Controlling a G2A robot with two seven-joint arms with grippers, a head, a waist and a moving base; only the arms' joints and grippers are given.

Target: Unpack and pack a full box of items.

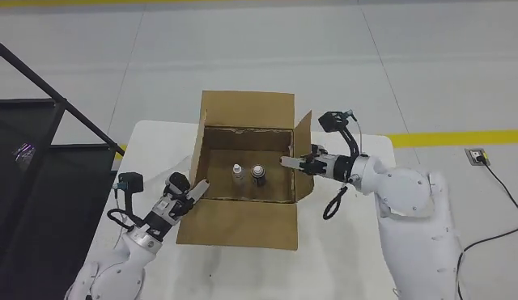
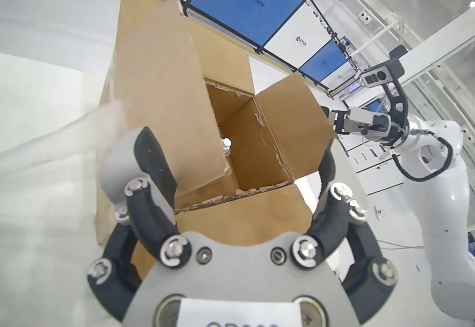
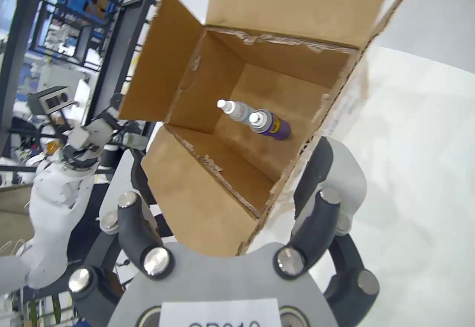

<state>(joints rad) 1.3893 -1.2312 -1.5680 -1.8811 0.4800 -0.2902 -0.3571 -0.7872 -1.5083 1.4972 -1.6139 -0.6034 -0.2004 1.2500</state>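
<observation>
A: Top view, left edge first. What's there?
B: Left hand (image 1: 190,193), lower left of centre, just beside the left side flap of the box (image 1: 247,110). Its fingers (image 2: 148,154) are spread and hold nothing. In its wrist view the flap stands ahead of them. Touching or not, can't tell.
A: Why park there?
B: My guess is it's placed to fold that flap in over the opening.
A: Box itself?
B: Centre of frame, on the white table (image 1: 162,146), top open. The near flap lies flat toward the bottom of the frame, the far flap toward the top, and both side flaps are up.
A: Inside?
B: Two bottles stand upright on the box floor, side by side and very close. The white-capped bottle (image 1: 237,173) is on the left, the purple bottle (image 1: 258,175) on the right.
A: Right of that?
B: Right hand (image 1: 293,162), right of centre, at the right side flap. Its fingers are apart. In its wrist view the flap's edge runs between them, so it straddles the flap without clamping it.
A: Reason?
B: Probably about to fold that flap inward to close the box. With two items inside, I can't tell whether this is unpacking or packing, or how far along.
</observation>
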